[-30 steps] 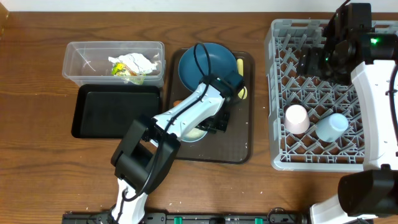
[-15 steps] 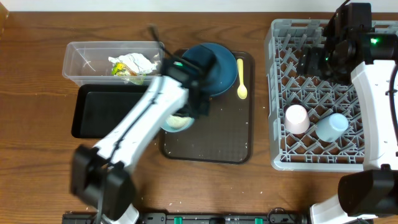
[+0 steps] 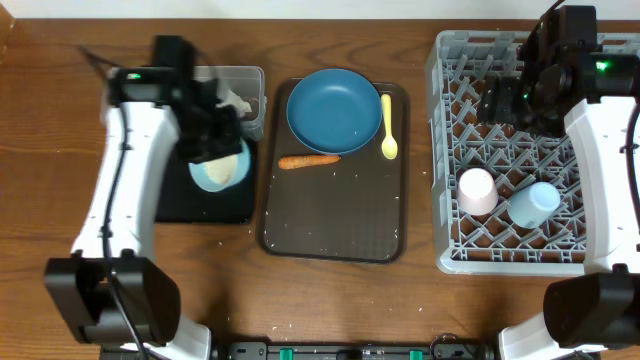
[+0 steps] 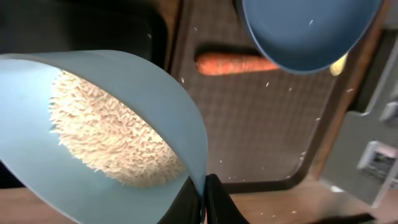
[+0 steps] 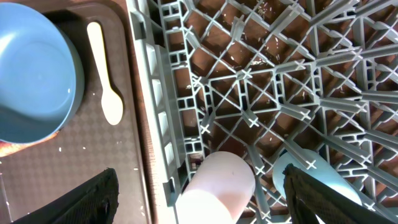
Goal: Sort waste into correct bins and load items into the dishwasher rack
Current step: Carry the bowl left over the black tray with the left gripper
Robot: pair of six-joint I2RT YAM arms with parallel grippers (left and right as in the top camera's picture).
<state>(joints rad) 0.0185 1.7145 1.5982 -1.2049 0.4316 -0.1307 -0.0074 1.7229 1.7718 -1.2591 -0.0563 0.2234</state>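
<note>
My left gripper (image 4: 204, 200) is shut on the rim of the pale blue bowl (image 3: 222, 168), which holds white rice (image 4: 106, 130). The bowl hangs tilted over the black tray (image 3: 175, 207). Behind my arm the clear tub (image 3: 248, 84) is mostly hidden. The dark blue plate (image 3: 333, 110), the orange carrot stick (image 3: 308, 160) and the yellow spoon (image 3: 388, 125) lie on the brown tray (image 3: 330, 225). My right gripper (image 5: 202, 190) hangs open above the grey rack (image 3: 500, 245). The pink cup (image 3: 476, 190) and the light blue cup (image 3: 532, 203) lie in the rack.
Loose rice grains dot the brown tray and the table in front of it. The rack fills the right side of the table. My left arm (image 3: 125, 190) stretches over the tub and the black tray.
My left arm has swung the bowl from the brown tray leftward to above the black tray, uncovering the carrot stick. The right arm has not moved.
</note>
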